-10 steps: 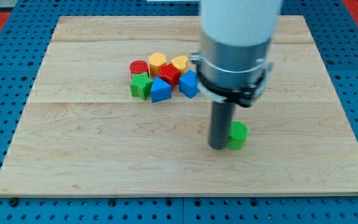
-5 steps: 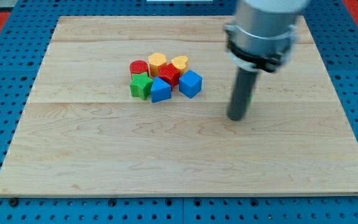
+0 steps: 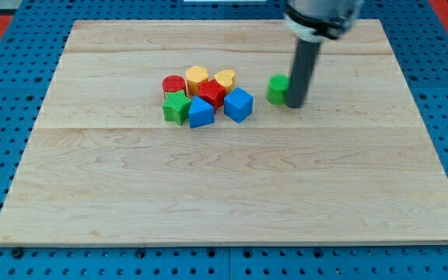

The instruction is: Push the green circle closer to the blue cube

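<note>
My tip (image 3: 294, 103) holds nothing, pressed against the green circle (image 3: 277, 89), a short ribbed cylinder just to its left. Further left, near but apart, sits the blue cube (image 3: 238, 104) on the counter (image 3: 224, 194).

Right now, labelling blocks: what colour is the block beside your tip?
Green, left of my tip in camera view.
</note>
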Motion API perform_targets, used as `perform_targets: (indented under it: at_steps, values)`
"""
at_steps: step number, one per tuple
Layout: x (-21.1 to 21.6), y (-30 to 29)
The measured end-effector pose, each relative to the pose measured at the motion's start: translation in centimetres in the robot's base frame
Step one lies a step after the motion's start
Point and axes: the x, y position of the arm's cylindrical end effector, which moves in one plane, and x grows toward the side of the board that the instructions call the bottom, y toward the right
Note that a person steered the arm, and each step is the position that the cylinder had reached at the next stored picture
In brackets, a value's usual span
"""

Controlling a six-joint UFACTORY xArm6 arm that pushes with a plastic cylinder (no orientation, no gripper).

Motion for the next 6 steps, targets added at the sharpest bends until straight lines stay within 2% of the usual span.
perform_targets:
  at_steps: [2,3,5,6]
  values:
    - [-8.1,6.8]
    - [-9.8,-0.9]
    - [-4.6,0.3]
    - [-8.6,0.6]
